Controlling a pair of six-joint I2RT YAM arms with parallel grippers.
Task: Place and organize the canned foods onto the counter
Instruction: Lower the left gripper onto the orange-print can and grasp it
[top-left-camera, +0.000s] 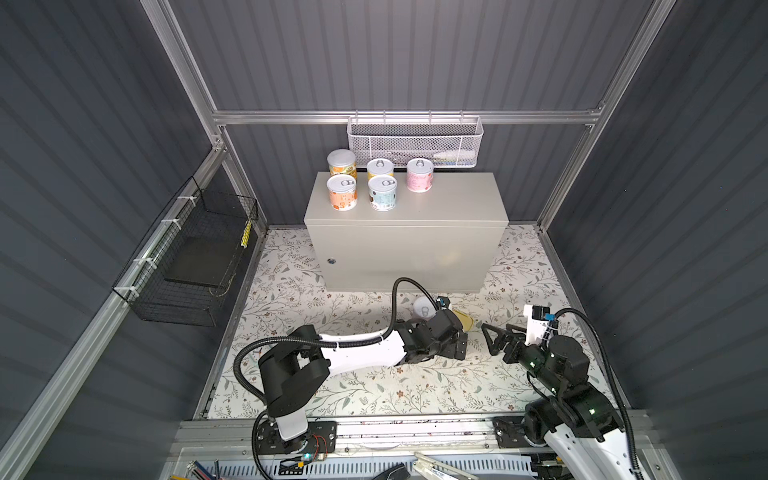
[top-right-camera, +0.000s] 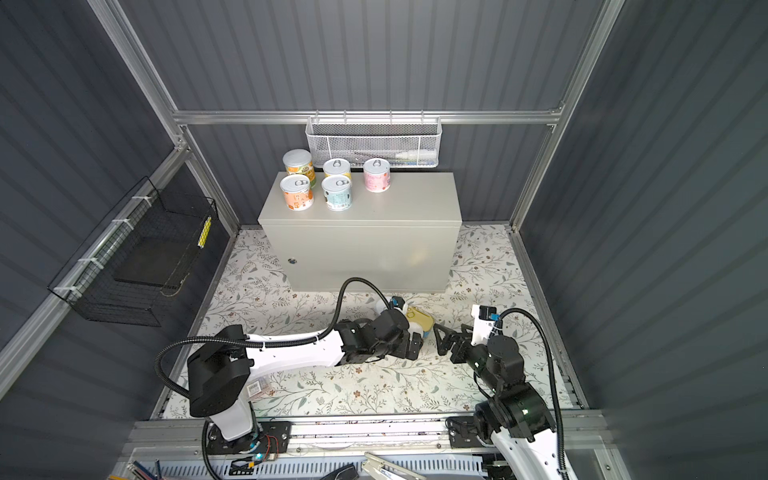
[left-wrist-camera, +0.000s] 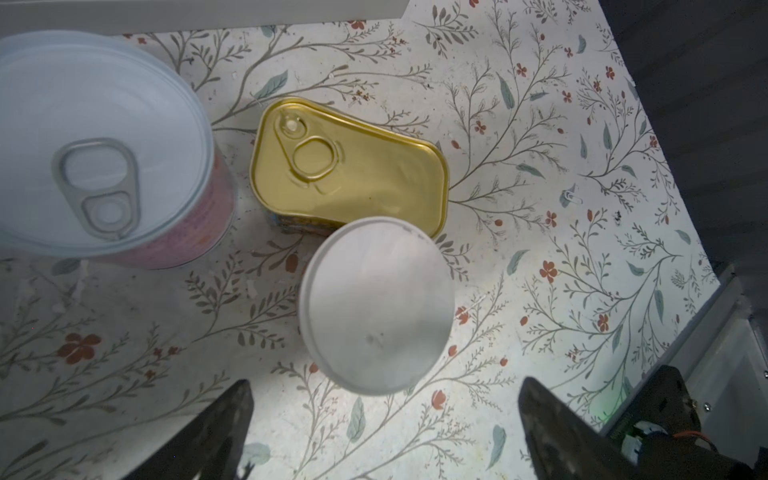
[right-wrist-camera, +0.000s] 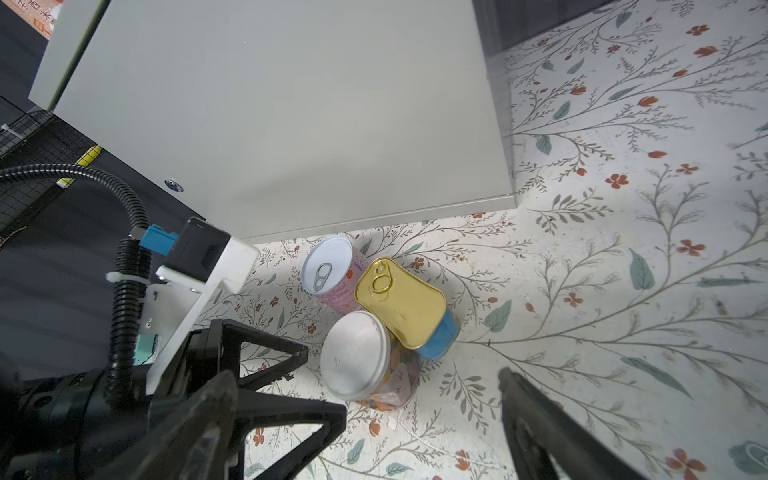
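The floral sheet (top-left-camera: 353, 386), a flat printed surface, covers the floor. At its 12 o'clock stands the counter (top-left-camera: 457, 199), a smooth beige-grey metal box with a flat top. Five round cans (top-left-camera: 382, 193) stand upright in two rows at the top's 10 o'clock corner. Its 3 o'clock half is bare.

The other three canned foods stand on the sheet at the counter's 6 o'clock, near its front face. The left tool (left-wrist-camera: 384, 405) hangs over them, fingers spread wide and empty. The right tool (right-wrist-camera: 424, 392), also wide and empty, waits at the group's 3 o'clock.

In the top views the pink can (left-wrist-camera: 99, 145) is at 9 o'clock in the group. It is a rigid cylinder with a pull-tab top. The white-lidded can (left-wrist-camera: 376, 307) at 6 o'clock has a smooth, matte plastic lid and a patterned label. The gold tin (left-wrist-camera: 353, 170) is a low, rounded rectangle with a glossy top and a blue side. It sits tight against the lidded can, and I cannot tell whether they touch.

The lidded can looks like the next pick for the left tool. The fingers should straddle its curved wall below the lid's lip, across the full width and clear of the tin. It should then lift straight up and go to the bare half, in line with the rows.
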